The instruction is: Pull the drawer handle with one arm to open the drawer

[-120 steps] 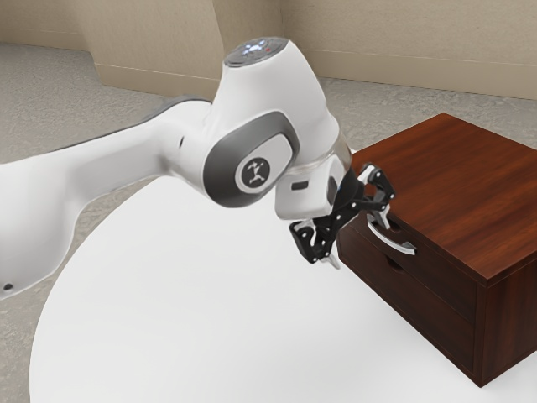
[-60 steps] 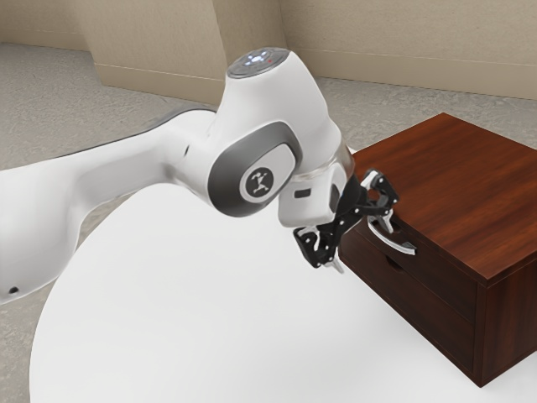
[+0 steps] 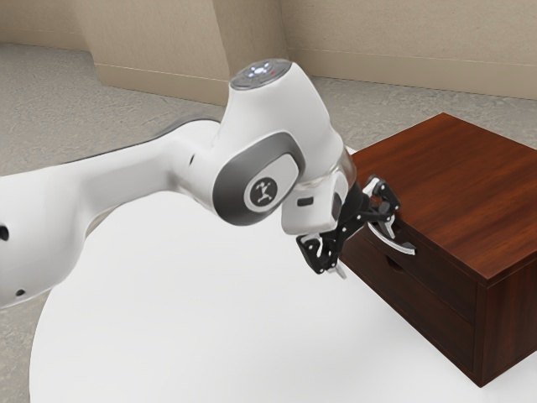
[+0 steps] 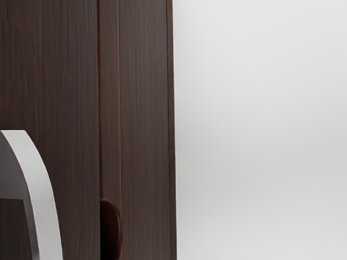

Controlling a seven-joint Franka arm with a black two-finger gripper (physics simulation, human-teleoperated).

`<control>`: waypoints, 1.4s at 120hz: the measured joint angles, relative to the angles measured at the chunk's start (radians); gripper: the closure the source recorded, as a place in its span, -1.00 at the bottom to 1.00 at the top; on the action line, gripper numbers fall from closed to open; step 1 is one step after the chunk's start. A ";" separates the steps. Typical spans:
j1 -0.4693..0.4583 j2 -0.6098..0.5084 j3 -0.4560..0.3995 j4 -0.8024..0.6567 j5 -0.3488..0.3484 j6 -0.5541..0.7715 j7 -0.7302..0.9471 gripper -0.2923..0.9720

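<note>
Reaching for the drawer handle (image 3: pixel 398 243), grasp not yet made.
Exterior view: my arm (image 3: pixel 252 159) is stretching low toward the cabinet (image 3: pixel 470 185) at the exterior view's right. The jaws are gaping wide at the handle's near end, gripping nothing, and the drawer (image 3: pixel 424 264) is looking closed. Next I am needing to straddle and clamp. Wrist view: the handle (image 4: pixel 32 184) is sitting very near.

A round white table (image 3: pixel 168 336) carries one dark wooden drawer cabinet (image 3: pixel 453 185), standing toward the exterior view's right.
</note>
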 joint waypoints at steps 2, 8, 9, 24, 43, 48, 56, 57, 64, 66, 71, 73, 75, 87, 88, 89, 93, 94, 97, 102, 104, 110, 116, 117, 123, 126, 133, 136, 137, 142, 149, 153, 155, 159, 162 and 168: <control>0.000 0.000 0.000 -0.001 0.000 0.001 0.000 -0.55; 0.000 -0.001 0.000 -0.003 0.000 0.002 0.001 -0.54; 0.000 -0.001 0.000 -0.003 0.000 0.002 0.001 -0.54; 0.000 -0.006 0.001 -0.006 0.000 -0.004 0.001 -0.54; 0.001 -0.015 0.002 -0.009 0.000 -0.024 0.002 -0.54; 0.002 -0.019 0.002 -0.016 0.001 -0.028 0.002 -0.55; 0.002 -0.030 0.002 -0.032 0.002 -0.033 0.002 -0.54; 0.002 -0.031 0.002 -0.033 0.002 -0.034 0.002 -0.54; 0.002 -0.047 0.003 -0.049 0.004 -0.037 0.002 -0.52; 0.002 -0.052 0.003 -0.052 0.004 -0.038 0.002 -0.51; 0.003 -0.061 0.003 -0.061 0.004 -0.039 0.003 -0.51; 0.003 -0.063 0.003 -0.064 0.005 -0.040 0.003 -0.51; 0.003 -0.065 0.003 -0.066 0.005 -0.040 0.003 -0.51; -0.001 -0.074 0.009 -0.082 0.005 -0.043 0.003 -0.54; -0.002 -0.075 0.010 -0.083 0.006 -0.043 0.003 -0.54; -0.003 -0.076 0.011 -0.085 0.006 -0.043 0.003 -0.54; -0.004 -0.081 0.014 -0.092 0.006 -0.043 0.003 -0.54; -0.004 -0.082 0.014 -0.094 0.006 -0.043 0.003 -0.54; -0.005 -0.086 0.016 -0.100 0.006 -0.043 0.003 -0.54; -0.005 -0.091 0.016 -0.106 0.007 -0.043 0.004 -0.55; -0.005 -0.093 0.017 -0.108 0.007 -0.043 0.004 -0.55; -0.006 -0.098 0.017 -0.115 0.007 -0.043 0.005 -0.55; -0.005 -0.109 0.018 -0.126 0.007 -0.042 0.005 -0.54; -0.005 -0.112 0.018 -0.128 0.007 -0.042 0.005 -0.53; -0.006 -0.123 0.020 -0.138 0.007 -0.042 0.006 -0.51; -0.006 -0.128 0.021 -0.143 0.006 -0.042 0.006 -0.50; -0.005 -0.143 0.021 -0.158 0.006 -0.042 0.007 -0.49; -0.004 -0.149 0.021 -0.165 0.006 -0.042 0.007 -0.50; -0.004 -0.151 0.021 -0.167 0.006 -0.042 0.008 -0.50; -0.004 -0.158 0.022 -0.176 0.006 -0.042 0.008 -0.51; -0.009 -0.170 0.028 -0.189 0.006 -0.041 0.009 -0.51; -0.011 -0.178 0.031 -0.199 0.006 -0.041 0.009 -0.52; -0.012 -0.182 0.032 -0.203 0.006 -0.041 0.009 -0.52; -0.013 -0.190 0.035 -0.213 0.006 -0.040 0.009 -0.52; -0.015 -0.195 0.037 -0.218 0.006 -0.040 0.009 -0.52; -0.015 -0.203 0.041 -0.227 0.006 -0.039 0.010 -0.53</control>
